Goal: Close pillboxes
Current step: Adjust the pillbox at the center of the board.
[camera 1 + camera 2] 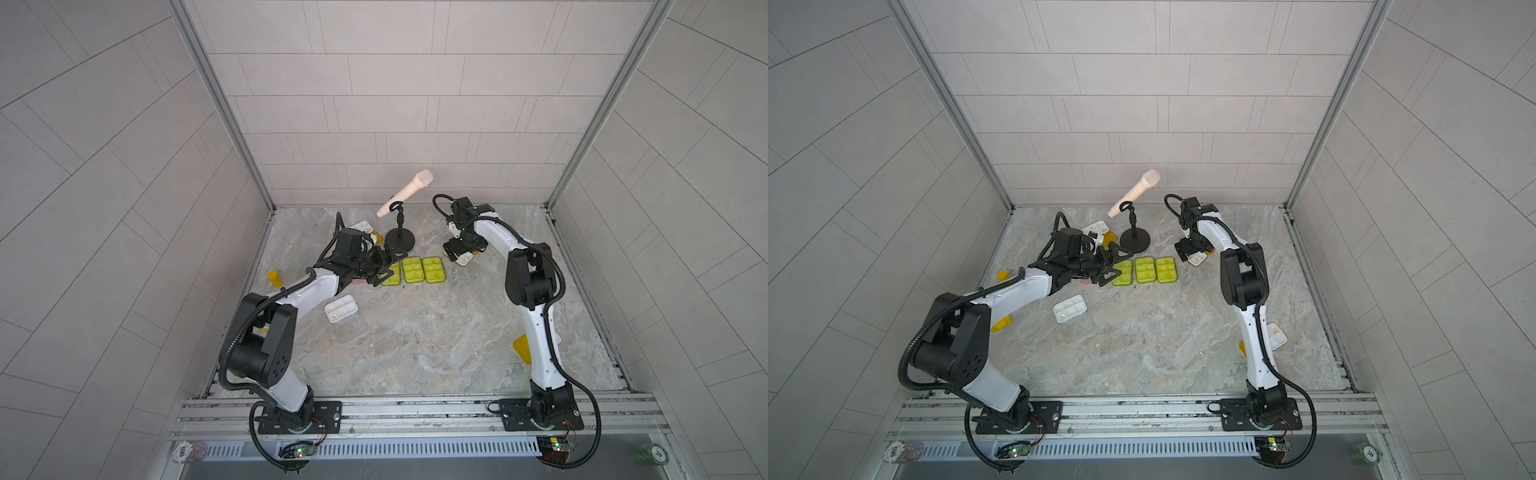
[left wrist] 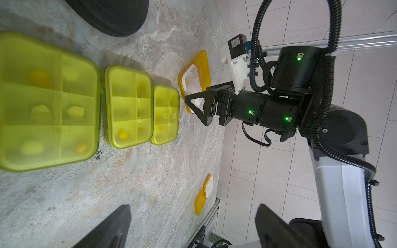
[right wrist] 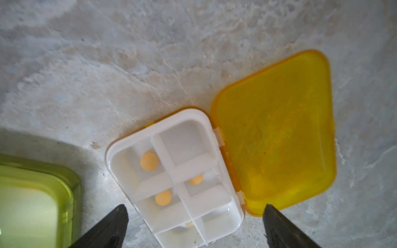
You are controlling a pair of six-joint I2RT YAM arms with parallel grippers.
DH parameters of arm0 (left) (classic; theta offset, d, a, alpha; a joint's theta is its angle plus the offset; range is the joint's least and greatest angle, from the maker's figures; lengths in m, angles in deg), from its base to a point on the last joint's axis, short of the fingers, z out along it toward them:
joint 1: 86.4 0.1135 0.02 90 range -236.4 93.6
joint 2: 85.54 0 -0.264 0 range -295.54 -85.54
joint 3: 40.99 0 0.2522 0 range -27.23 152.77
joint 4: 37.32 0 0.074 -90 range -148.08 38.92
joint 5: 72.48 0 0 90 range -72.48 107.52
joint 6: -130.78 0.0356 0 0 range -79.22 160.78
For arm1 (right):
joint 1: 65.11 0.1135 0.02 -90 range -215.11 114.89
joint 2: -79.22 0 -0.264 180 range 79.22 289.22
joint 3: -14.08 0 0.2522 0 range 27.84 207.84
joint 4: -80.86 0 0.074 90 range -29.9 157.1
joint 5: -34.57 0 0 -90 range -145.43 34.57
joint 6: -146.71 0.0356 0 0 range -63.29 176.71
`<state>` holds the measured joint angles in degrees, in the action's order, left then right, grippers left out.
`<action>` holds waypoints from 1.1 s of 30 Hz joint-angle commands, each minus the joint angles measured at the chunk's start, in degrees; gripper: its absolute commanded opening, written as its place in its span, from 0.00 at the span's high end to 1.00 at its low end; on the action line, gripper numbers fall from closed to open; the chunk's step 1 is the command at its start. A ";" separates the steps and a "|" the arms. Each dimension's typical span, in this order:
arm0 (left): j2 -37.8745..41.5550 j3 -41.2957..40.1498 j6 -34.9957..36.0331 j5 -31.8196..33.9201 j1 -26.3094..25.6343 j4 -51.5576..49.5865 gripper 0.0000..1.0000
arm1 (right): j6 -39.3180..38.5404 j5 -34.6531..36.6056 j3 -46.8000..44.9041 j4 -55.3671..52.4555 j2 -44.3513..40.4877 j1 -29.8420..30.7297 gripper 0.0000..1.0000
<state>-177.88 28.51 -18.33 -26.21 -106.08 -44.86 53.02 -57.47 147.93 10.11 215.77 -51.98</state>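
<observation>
Marble table (image 1: 415, 353). Left gripper (image 1: 395, 264) spread wide and empty, at one end of a row of three shut lime-green pillboxes (image 1: 413, 270). Right gripper (image 3: 194, 214) spread wide and empty, over the open orange-lidded pillbox (image 3: 171, 178) beyond the row's other end. Its lid (image 3: 275, 139) lies flat. Orange pills (image 3: 149, 161) inside.

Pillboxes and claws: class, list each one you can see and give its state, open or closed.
Left claw, open.
Right claw, open.
Orange-lidded pillbox beneath it, open.
Three lime green pillboxes, closed.
Clear-lidded pillbox, open.
Pillbox by microphone stand, open.
Pillbox beside right arm, open.
</observation>
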 commanded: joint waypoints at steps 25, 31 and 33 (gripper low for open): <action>-1.09 0.80 -0.48 -0.66 -0.27 1.44 0.05 | 5.21 1.27 10.57 -2.02 6.58 -2.25 0.06; -1.04 0.79 -0.48 -0.57 -0.27 1.43 0.05 | 8.61 -0.78 10.56 -0.70 6.92 -3.19 0.08; -1.18 0.77 -0.48 -0.57 -0.23 1.43 0.05 | 8.36 -2.00 10.59 -0.49 7.14 -3.19 0.08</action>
<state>-178.16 28.54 -18.33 -26.21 -106.08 -44.82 60.26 -57.54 157.29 10.04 221.32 -55.06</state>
